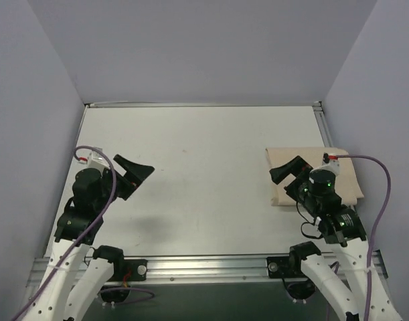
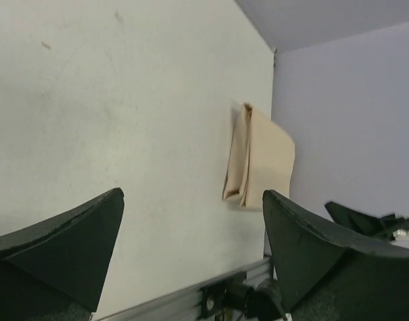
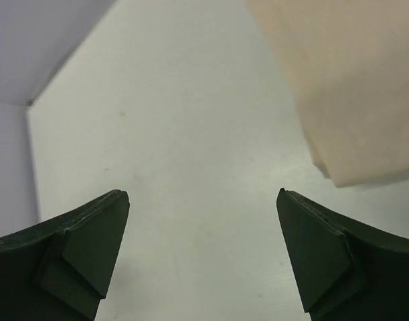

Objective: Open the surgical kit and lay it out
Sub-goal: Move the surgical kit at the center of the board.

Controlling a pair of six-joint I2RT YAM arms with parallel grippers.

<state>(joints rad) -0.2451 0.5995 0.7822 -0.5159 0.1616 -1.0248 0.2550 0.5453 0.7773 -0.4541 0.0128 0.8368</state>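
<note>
The surgical kit (image 1: pixel 349 179) is a folded beige cloth bundle lying closed on the right side of the white table. It also shows in the left wrist view as the kit (image 2: pixel 261 157) far off by the right wall, and in the right wrist view as the kit (image 3: pixel 345 87) at the upper right. My right gripper (image 1: pixel 290 182) hovers over the bundle's left edge, open and holding nothing; its jaws (image 3: pixel 203 192) frame bare table. My left gripper (image 1: pixel 138 177) is at the table's left side, far from the kit, open and holding nothing (image 2: pixel 193 192).
The white table (image 1: pixel 204 154) is enclosed by pale walls on three sides. An aluminium rail (image 1: pixel 204 267) runs along the near edge with both arm bases on it. Purple cables loop off each wrist.
</note>
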